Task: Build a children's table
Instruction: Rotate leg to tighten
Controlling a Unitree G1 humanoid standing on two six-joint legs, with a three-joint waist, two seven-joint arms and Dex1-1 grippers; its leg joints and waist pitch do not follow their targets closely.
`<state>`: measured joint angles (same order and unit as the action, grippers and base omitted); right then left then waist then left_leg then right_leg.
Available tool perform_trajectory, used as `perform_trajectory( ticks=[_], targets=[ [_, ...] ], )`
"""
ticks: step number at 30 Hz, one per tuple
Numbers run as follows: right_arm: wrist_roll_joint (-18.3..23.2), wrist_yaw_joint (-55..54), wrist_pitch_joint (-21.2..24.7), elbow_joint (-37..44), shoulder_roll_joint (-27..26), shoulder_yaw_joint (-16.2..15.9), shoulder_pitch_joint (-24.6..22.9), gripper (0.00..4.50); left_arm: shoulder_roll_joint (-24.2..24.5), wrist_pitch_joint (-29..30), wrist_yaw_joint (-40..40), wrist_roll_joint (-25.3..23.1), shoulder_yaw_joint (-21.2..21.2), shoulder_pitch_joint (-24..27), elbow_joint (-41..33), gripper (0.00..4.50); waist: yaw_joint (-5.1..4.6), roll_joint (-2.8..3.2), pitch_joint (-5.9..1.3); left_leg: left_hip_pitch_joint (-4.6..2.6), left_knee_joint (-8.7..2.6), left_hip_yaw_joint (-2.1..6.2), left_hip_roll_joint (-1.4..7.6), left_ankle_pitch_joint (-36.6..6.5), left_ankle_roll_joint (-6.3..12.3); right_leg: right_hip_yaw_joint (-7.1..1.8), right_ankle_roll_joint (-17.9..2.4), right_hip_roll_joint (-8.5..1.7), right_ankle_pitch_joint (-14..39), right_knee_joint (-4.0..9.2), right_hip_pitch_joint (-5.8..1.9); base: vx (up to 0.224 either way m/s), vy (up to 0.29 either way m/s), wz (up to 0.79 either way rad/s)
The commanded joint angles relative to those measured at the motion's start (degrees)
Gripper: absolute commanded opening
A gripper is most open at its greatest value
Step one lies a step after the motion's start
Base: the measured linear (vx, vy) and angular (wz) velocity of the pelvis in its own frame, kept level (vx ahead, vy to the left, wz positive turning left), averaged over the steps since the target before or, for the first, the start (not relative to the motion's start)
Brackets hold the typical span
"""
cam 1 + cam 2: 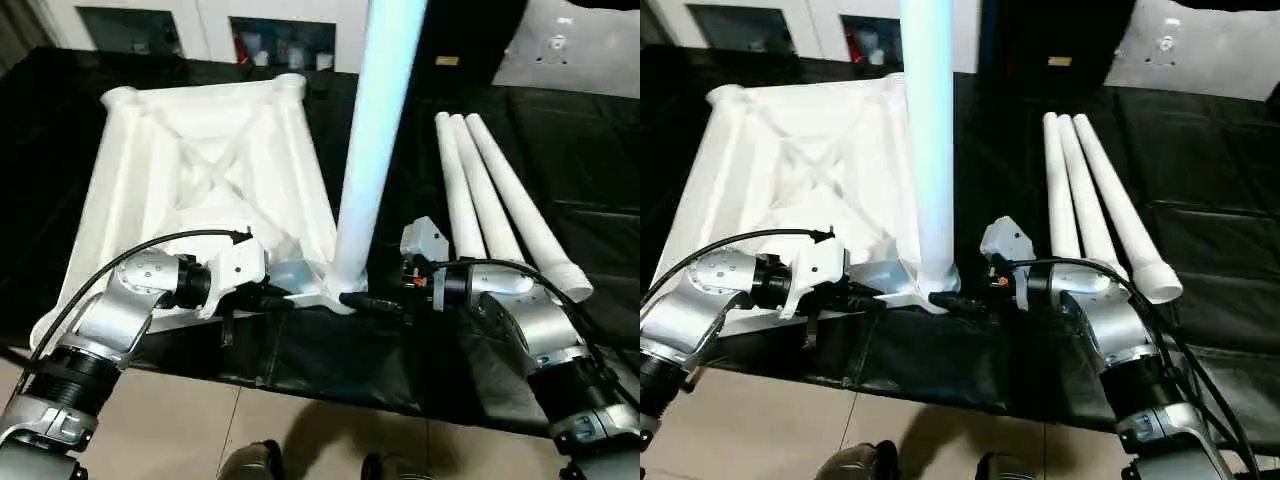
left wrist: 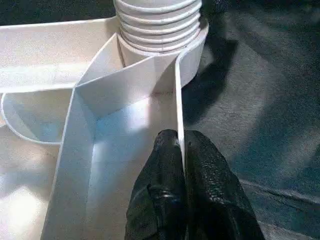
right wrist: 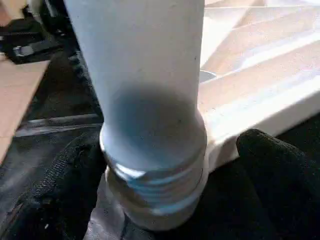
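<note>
Leg (image 1: 375, 140) upright in tabletop (image 1: 190, 170) corner socket (image 2: 192, 55).

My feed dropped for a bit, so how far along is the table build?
One leg stands upright in the near corner socket of the upturned tabletop, though some threads still show above the socket. The left claw is shut on the tabletop's edge wall, while the open right claw straddles the leg's base. Three legs still lie on the black workbench.
</note>
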<state>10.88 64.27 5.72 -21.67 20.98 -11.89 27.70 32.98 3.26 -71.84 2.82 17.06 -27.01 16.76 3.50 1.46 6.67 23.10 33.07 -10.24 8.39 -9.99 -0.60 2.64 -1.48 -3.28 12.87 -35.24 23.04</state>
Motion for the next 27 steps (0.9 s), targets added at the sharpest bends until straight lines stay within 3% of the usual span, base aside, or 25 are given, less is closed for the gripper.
perform_trajectory(
  ticks=[1, 5, 8, 19, 24, 27],
  targets=[
    [0.40, 0.72, -0.16, -0.41, -0.08, -0.65, 0.84, 4.32, 0.34, -1.18, -3.26, -0.97, 3.24, 0.39, 0.44, 0.00, -0.10, -0.23, -4.11, -1.61, -2.77, 1.64, 5.37, 0.01, 10.63, -2.79, -17.83, -5.65, -9.93, 2.17, -2.84, 0.000, 0.000, 0.00],
    [0.99, 2.32, 0.00, -1.69, -0.42, -1.01, 1.69, 3.97, 0.29, -1.65, -3.83, -0.97, 3.54, 0.05, 1.00, 0.00, -0.10, -0.20, -3.84, -1.77, -3.09, 1.67, 5.48, -4.07, 8.52, -2.87, -17.77, -5.79, -3.94, 2.71, -2.78, 0.000, 0.000, 0.00],
    [1.20, 3.20, 0.20, -1.84, -0.40, -0.96, 1.87, 3.75, 0.20, -1.79, -4.03, -1.16, 3.63, -0.04, 1.34, 0.00, -0.03, -0.19, -3.83, -1.81, -3.19, 1.66, 5.51, -4.94, 7.38, -2.99, -17.56, -5.85, -2.95, 2.76, -2.80, 0.000, 0.000, 0.00],
    [1.51, 5.29, 0.55, -2.17, -0.33, -1.06, 1.74, 2.79, 0.31, -2.46, -4.34, -1.45, 3.78, 0.08, 2.63, 0.00, 0.06, -0.27, -4.14, -1.67, -2.85, 1.63, 5.36, -3.40, 8.12, -2.92, -17.83, -5.85, -5.29, 2.45, -2.91, 0.000, 0.000, 0.00],
    [1.83, 5.31, 1.18, -1.50, -0.86, -0.81, 0.92, 2.72, 0.10, -1.47, -3.61, -1.23, 3.33, 0.28, 2.59, 0.00, 0.06, -0.28, -4.00, -1.70, -2.89, 1.63, 5.37, -4.03, 7.83, -2.98, -17.75, -5.84, -3.87, 2.53, -2.81, 0.000, 0.000, 0.00],
    [1.74, 0.60, 2.22, 0.20, -3.00, 0.03, -1.17, 2.72, -1.10, 2.33, 0.59, -0.98, 1.67, 0.50, 2.19, 0.00, -0.01, -0.41, -3.81, -1.64, -3.03, 1.67, 5.36, -5.12, 7.25, -3.07, -17.57, -5.96, -2.16, 2.75, -2.79, 0.000, 0.000, 0.00]
  ],
)
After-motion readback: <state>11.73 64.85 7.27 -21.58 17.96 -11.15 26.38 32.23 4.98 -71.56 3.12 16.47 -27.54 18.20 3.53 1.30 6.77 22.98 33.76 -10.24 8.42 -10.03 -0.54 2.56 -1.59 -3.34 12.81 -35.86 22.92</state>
